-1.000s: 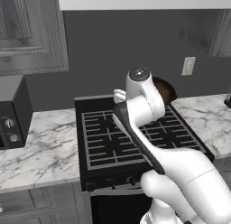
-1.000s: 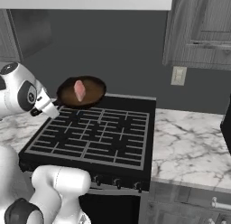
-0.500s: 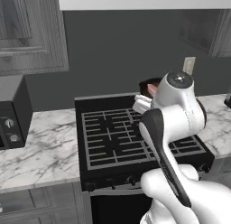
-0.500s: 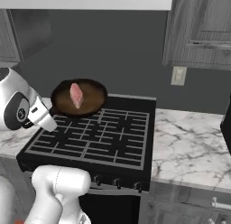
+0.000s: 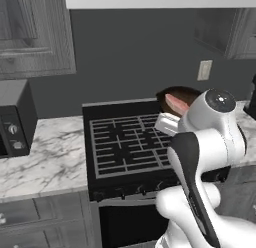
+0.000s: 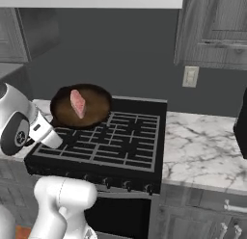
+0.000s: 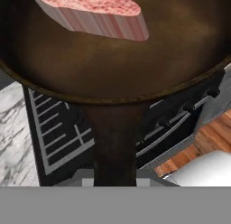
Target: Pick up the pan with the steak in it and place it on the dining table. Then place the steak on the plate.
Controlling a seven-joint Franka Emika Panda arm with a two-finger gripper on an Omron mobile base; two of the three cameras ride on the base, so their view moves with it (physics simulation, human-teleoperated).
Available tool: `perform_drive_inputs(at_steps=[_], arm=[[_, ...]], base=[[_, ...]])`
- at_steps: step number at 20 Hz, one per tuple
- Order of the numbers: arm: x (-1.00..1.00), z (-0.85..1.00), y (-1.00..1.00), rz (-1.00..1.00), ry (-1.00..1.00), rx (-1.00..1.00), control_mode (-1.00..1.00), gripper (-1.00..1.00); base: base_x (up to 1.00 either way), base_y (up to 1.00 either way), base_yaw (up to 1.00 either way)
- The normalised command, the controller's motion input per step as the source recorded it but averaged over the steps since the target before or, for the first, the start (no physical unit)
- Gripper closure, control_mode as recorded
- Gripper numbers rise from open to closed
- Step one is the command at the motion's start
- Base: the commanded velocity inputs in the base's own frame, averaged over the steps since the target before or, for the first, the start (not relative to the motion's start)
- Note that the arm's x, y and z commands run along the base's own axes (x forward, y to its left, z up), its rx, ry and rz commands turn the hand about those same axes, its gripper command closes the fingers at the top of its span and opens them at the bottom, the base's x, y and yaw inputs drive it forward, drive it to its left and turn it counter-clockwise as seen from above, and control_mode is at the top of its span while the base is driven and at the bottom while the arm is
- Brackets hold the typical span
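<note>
Pan (image 6: 82, 108) held in air above black stove (image 6: 111, 146), tilted, dark round skillet over left rear burners as right base view shows it. Steak (image 6: 77, 103) lies inside pan, pinkish-red slab with paler edge; hand view shows steak (image 7: 90, 13) near middle of pan. Jaws closed tight on pan's short dark handle (image 7: 115, 142). White arm (image 5: 210, 137) stands before stove. Marble worktop (image 6: 202, 146) flanks stove on both sides. Grey wall outlet (image 6: 190, 76) on dark wall behind.
</note>
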Motion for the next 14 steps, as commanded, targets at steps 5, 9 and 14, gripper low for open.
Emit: perform_drive_inputs(at_steps=[5,9,14], arm=[[0.00,0.00,0.00,0.00,0.00,0.00,1.00,1.00],[0.00,0.00,0.00,0.00,0.00,0.00,1.00,1.00],[0.00,0.00,0.00,0.00,0.00,0.00,1.00,1.00]], base=[[-1.00,-0.06,0.00],[-0.92,-0.01,0.13],[-0.29,-0.09,0.44]])
